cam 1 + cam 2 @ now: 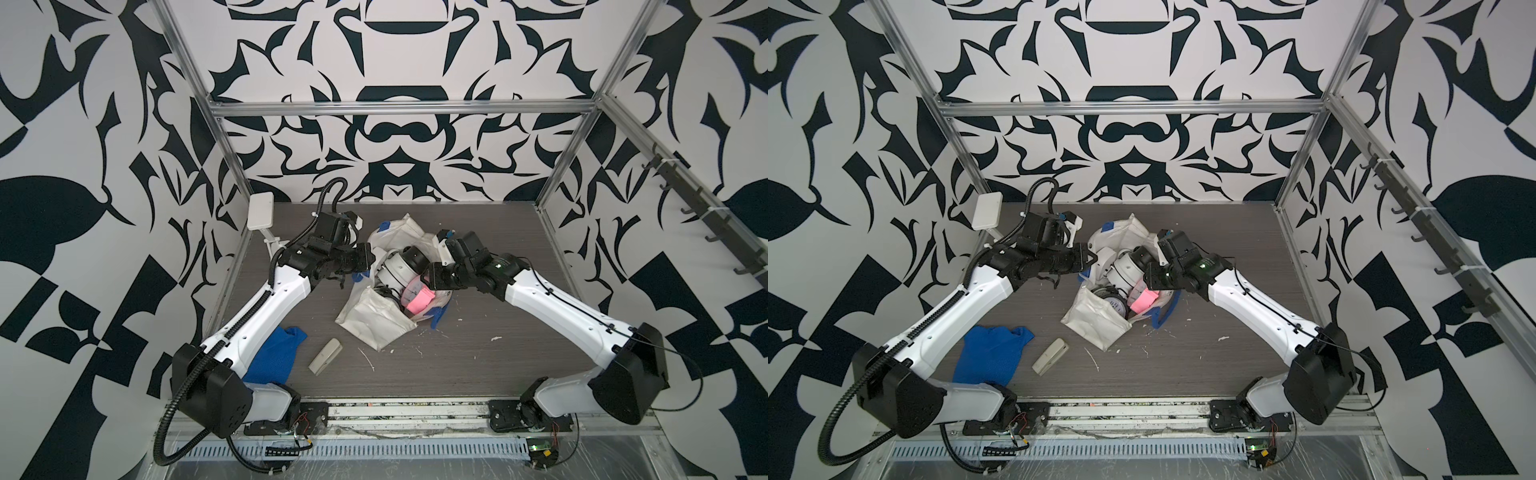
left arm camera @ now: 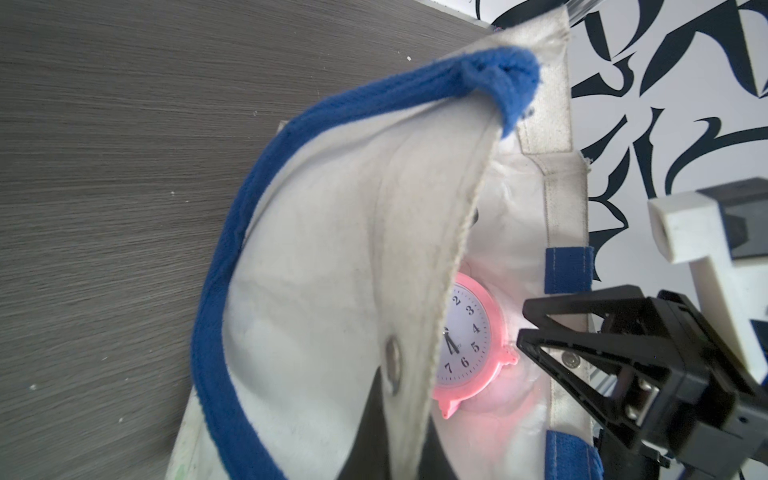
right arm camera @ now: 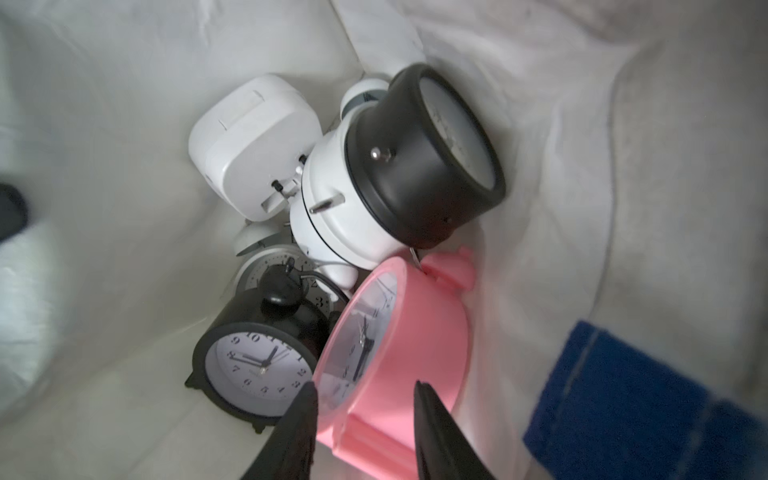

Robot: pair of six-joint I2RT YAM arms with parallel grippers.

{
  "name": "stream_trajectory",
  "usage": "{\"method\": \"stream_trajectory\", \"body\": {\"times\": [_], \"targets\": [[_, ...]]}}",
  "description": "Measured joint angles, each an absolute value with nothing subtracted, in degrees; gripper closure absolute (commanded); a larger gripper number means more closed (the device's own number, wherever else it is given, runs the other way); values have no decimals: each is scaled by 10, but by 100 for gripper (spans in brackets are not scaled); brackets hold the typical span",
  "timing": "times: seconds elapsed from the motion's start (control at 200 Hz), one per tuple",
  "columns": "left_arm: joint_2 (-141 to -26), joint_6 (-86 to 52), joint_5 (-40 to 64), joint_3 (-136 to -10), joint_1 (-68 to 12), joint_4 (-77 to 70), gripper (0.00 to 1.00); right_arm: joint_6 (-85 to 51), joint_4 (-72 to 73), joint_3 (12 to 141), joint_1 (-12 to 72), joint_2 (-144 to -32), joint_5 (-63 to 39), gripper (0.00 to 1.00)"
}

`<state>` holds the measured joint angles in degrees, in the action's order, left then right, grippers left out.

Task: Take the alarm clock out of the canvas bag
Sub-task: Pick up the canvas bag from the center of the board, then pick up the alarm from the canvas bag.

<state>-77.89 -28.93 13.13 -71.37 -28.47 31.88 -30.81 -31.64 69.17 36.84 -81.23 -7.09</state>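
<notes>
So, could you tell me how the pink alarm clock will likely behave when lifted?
The pink alarm clock looks rigid, smooth plastic, so the fingers may slip. Its round body could roll; the black-and-white clock against it may tumble.

Pink alarm clock (image 3: pixel 415 345) inside canvas bag (image 1: pixel 370 322)

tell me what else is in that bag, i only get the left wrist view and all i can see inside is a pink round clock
Observer: In the right wrist view, the off-white canvas bag also holds a white square plastic clock, deeper in than the pink round alarm clock.
Operator: anything else in there
Observer: A black twin-bell alarm clock with a white face lies right beside the pink one, dial showing.
Operator: where's the right end effector then
Observer: The right end effector is open above the pink clock, its fingers not yet around it.
</notes>
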Motion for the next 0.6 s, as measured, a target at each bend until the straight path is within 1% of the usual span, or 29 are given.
{"method": "stream_trajectory", "body": {"times": [0.12, 0.27, 0.42, 0.6], "targets": [[-778, -289, 140, -706, -285, 308, 100, -276, -317, 706, 377, -822, -47, 56], [-778, -289, 149, -706, -285, 306, 100, -202, -326, 731, 390, -842, -3, 55], [-778, -289, 153, -706, -285, 305, 100, -130, -329, 757, 408, -863, 45, 48], [-778, -289, 154, -706, -285, 305, 100, -67, -314, 764, 421, -883, 89, 41]]}}
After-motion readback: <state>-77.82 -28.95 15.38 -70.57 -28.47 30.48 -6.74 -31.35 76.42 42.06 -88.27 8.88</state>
